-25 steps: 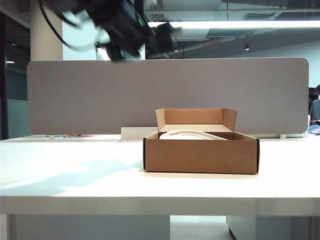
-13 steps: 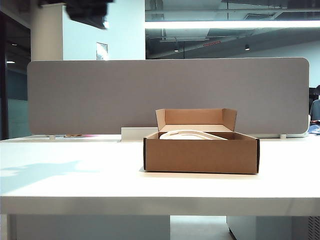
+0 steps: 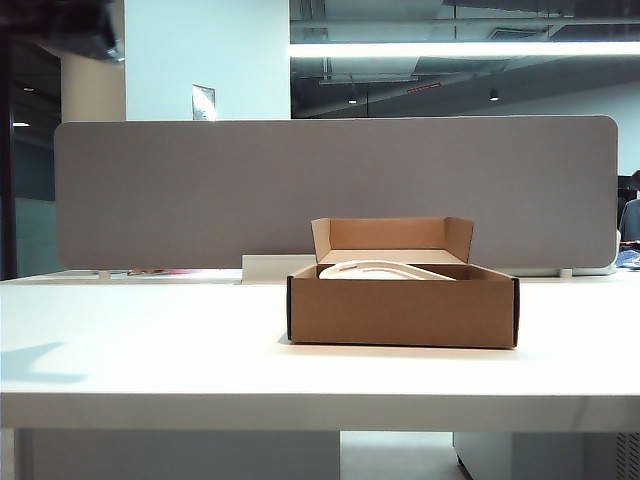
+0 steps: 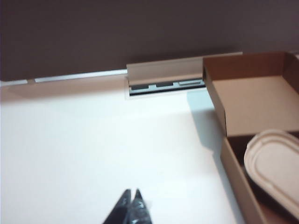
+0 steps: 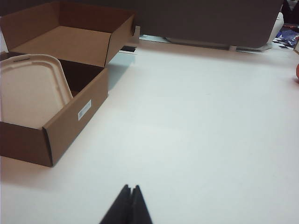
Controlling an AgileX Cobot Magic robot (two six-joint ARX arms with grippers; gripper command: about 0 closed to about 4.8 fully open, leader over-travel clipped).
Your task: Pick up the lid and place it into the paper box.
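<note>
Left gripper (image 4: pixel 132 207): fingertips pressed together, nothing between them, hanging above bare white worktop (image 4: pixel 84 154); only the dark tips show, the rest cut off by the frame edge. In the exterior view this arm is no more than a dark blur at the upper left corner.

Right gripper (image 5: pixel 127 207): likewise clenched on nothing, tips alone visible, over open worktop well apart from the box; it does not show in the exterior view.

Paper box (image 3: pixel 402 310): stands on the worktop toward its far edge, just in front of the grey partition (image 3: pixel 200 190), rear flap upright.

Lid (image 5: pixel 29 88): lies inside the box, tilted, one end raised against a side wall. From the exterior view only its upper rim clears the front wall; in the left wrist view it is partly cut off.

A long white block (image 4: pixel 163 74) sits at the foot of the partition, partly hidden behind the box.
</note>
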